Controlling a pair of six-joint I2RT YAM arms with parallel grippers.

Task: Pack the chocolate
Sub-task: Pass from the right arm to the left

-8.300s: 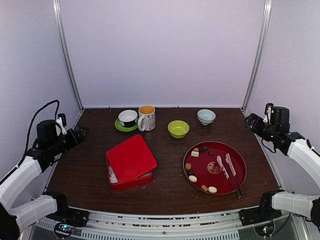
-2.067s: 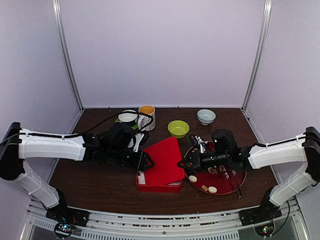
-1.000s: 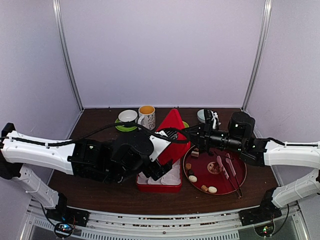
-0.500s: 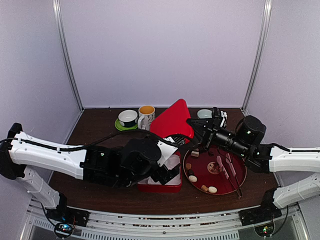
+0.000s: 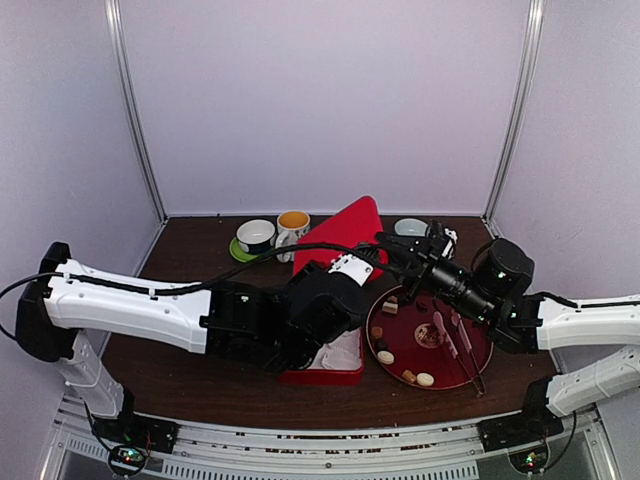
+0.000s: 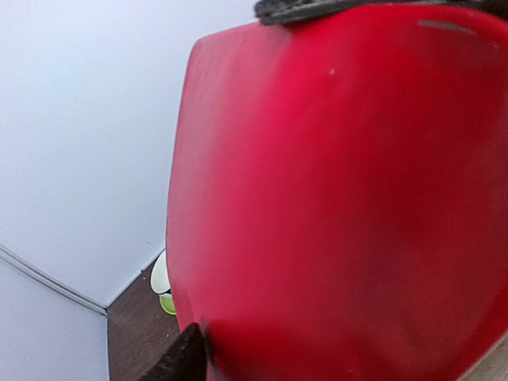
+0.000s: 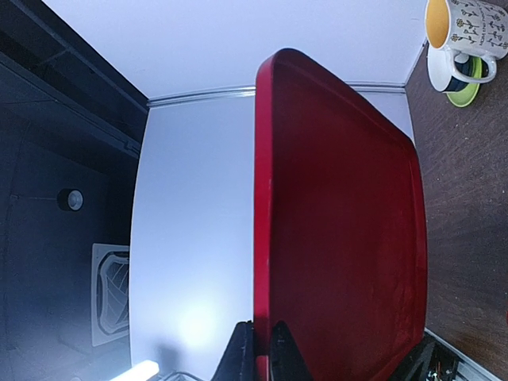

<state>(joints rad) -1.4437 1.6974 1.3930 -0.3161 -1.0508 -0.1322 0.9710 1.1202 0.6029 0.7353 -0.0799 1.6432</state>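
While the right tool (image 7: 260,351) pinches the lid (image 5: 345,230) rim, seat the left tool (image 6: 270,186) squarely across the lid; whether it grips cannot be told. Lift clear of the box (image 5: 330,378).

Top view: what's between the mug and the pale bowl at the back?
The raised red lid, pinched by the right gripper, fills that stretch in the top view; anything behind it is hidden.

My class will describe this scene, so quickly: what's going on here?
The right gripper pinches the rim of the red lid, holding it on edge above the open red tin. The left gripper sits right against the lid's face; whether it grips is unclear. The chocolates lie on the red plate beside the tin.
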